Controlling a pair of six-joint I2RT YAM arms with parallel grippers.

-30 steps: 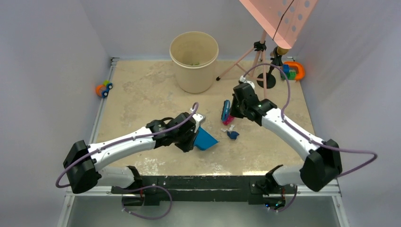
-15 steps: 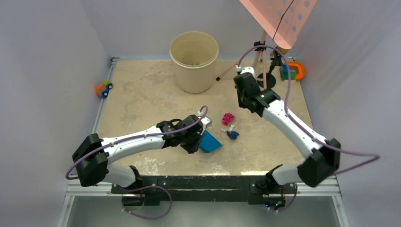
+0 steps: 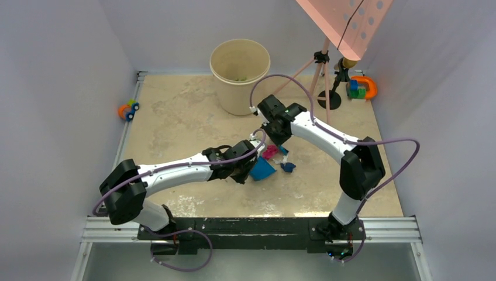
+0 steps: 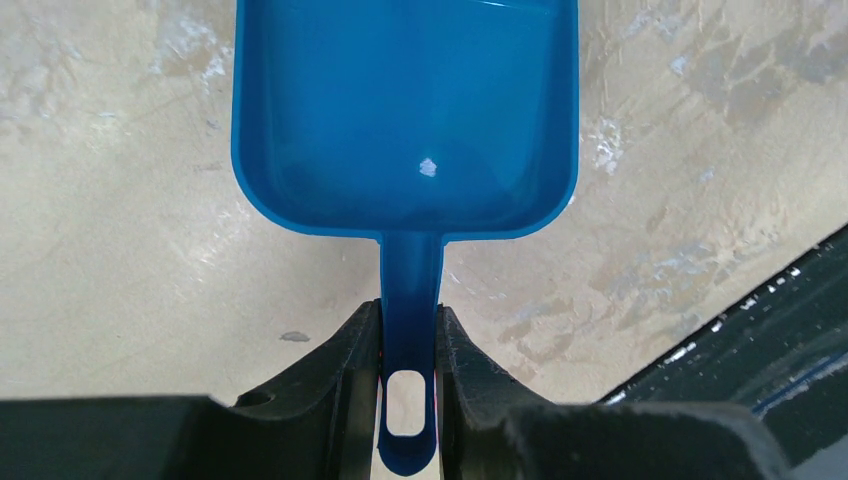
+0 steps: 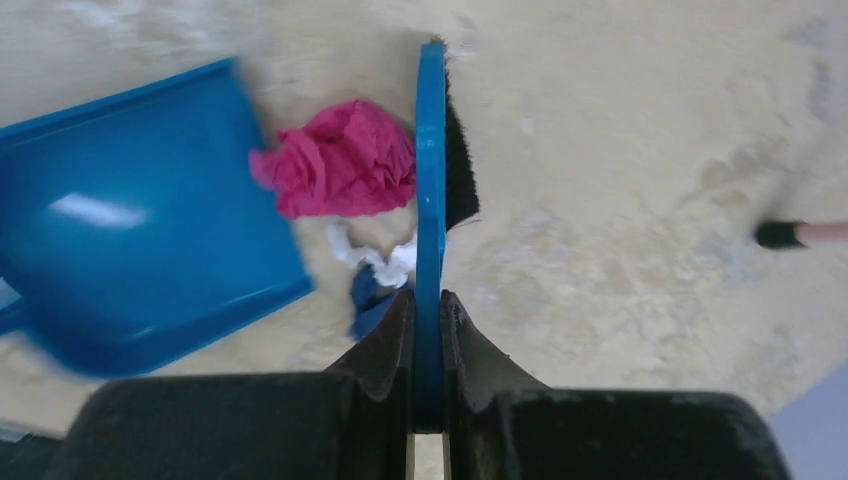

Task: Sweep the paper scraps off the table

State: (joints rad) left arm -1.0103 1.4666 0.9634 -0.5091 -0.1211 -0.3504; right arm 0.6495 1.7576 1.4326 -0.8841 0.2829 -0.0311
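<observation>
My left gripper (image 3: 244,166) is shut on the handle of a blue dustpan (image 3: 262,169) that rests on the beige table (image 3: 175,123). In the left wrist view the dustpan (image 4: 405,110) looks empty, with its handle between my left gripper's (image 4: 408,322) fingers. My right gripper (image 3: 276,136) is shut on a blue brush. In the right wrist view the brush (image 5: 430,170) stands just right of a pink scrap (image 5: 340,160), which touches the dustpan's (image 5: 130,260) mouth. A white scrap (image 5: 385,262) and a dark blue scrap (image 5: 368,300) lie beside my right gripper (image 5: 428,312). From the top I see the pink scrap (image 3: 270,152) and the dark blue scrap (image 3: 287,167).
A beige bucket (image 3: 240,76) stands at the back centre. A tripod stand (image 3: 323,70) and a pink perforated board (image 3: 351,20) are at the back right. Toy blocks with an orange ring (image 3: 361,88) sit in the far right corner. A toy car (image 3: 128,109) sits at the left edge.
My right arm lifted towards the back, then swung left and down, setting the brush by the pink scrap. The pink scrap shifted left. My left arm pushed the dustpan right, up to the scraps.
</observation>
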